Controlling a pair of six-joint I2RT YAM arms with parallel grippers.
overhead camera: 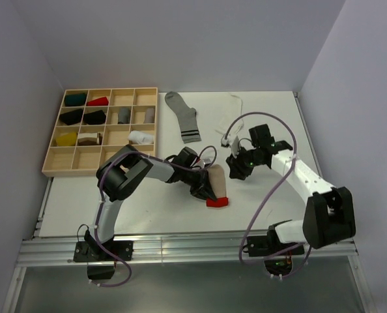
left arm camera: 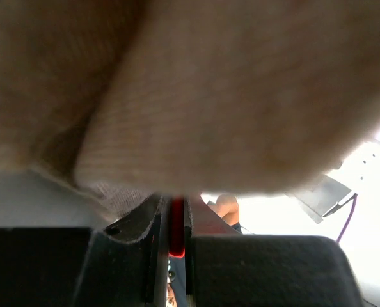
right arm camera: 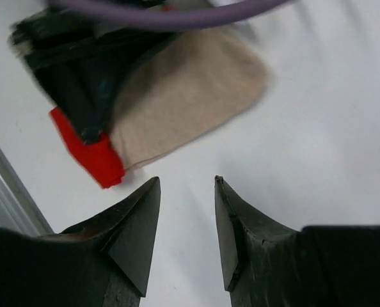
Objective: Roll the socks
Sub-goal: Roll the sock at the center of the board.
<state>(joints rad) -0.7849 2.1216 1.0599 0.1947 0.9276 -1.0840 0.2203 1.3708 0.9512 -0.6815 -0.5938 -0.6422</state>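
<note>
The beige sock [overhead camera: 215, 179] lies folded at mid-table, its red end [overhead camera: 217, 202] toward the front. My left gripper [overhead camera: 204, 188] is shut on it; in the left wrist view beige fabric [left arm camera: 196, 89] fills the top and a red strip sits pinched between the nearly closed jaws [left arm camera: 176, 214]. My right gripper [overhead camera: 236, 169] is open and empty just right of the sock. In the right wrist view its fingertips [right arm camera: 187, 182] hover over bare table short of the beige sock [right arm camera: 190, 96]. A long grey-white sock with dark stripes [overhead camera: 184, 116] lies flat farther back.
A wooden compartment tray [overhead camera: 55, 163] holding several rolled socks stands at the back left. A white sock [overhead camera: 231, 112] lies crumpled at the back right of the striped one. A purple cable [overhead camera: 272, 189] loops beside the right arm. Walls enclose the table.
</note>
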